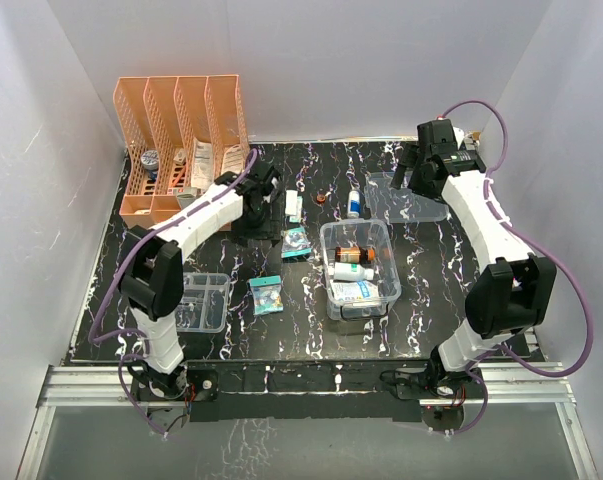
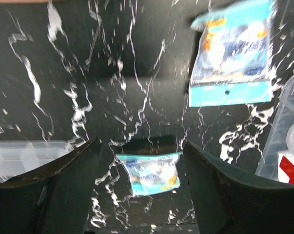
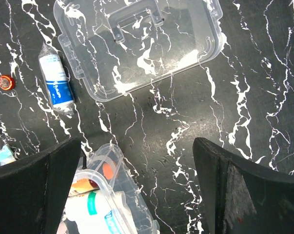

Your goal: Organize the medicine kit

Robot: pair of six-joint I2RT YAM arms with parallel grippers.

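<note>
We count one deep clear plastic rectangular box (image 1: 381,240), one flat clear plastic lid (image 3: 137,44) with one handle, one shallow clear divided tray (image 1: 217,286) and one orange slotted plastic rack (image 1: 196,110). Loose on the surface: two teal flat plastic sachets, far sachet (image 1: 297,242) and near sachet (image 1: 267,295); one white-and-blue wrapped roll (image 3: 56,83); one small red round cap (image 3: 6,83). Items inside box and rack are too cluttered for us to count.
</note>
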